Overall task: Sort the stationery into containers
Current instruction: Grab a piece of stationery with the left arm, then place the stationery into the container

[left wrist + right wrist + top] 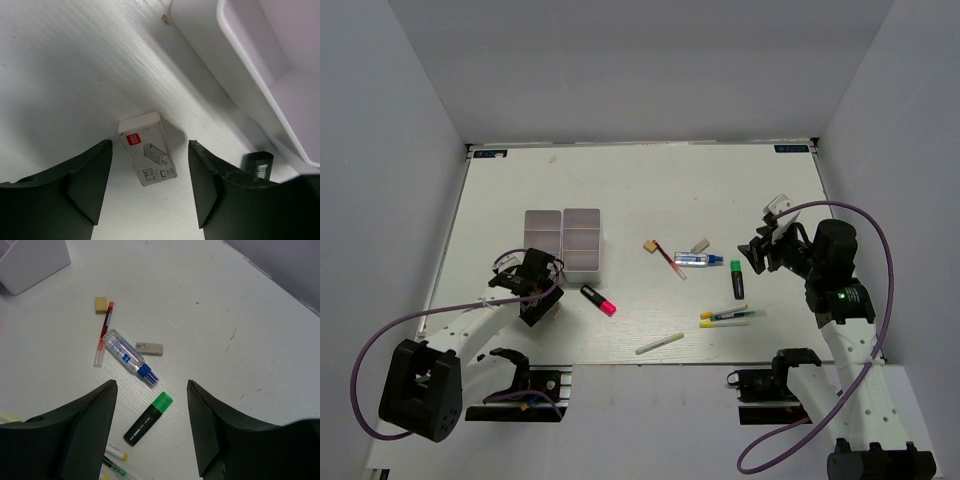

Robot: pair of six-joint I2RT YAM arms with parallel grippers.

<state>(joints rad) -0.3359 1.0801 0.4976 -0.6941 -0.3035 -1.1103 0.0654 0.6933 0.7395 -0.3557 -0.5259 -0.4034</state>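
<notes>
My left gripper (149,172) is open and hangs low over the table, just below the containers (565,240). A small grey staple box (147,149) lies flat between its fingers, touching neither. The pink-tipped highlighter (599,300) lies to the right of it. My right gripper (151,390) is open above the green-tipped highlighter (148,419), well clear of it. Near it lie the clear-blue tube (129,356), the red pen (104,332), a tan eraser (100,304) and a grey eraser (149,348). The yellow-capped markers (725,317) and the white stick (659,343) lie nearer the front edge.
The container wall (250,65) rises close on the right of the left gripper (534,305). Grey walls enclose the table on the left, back and right. The right gripper (757,258) hovers near the table's right edge.
</notes>
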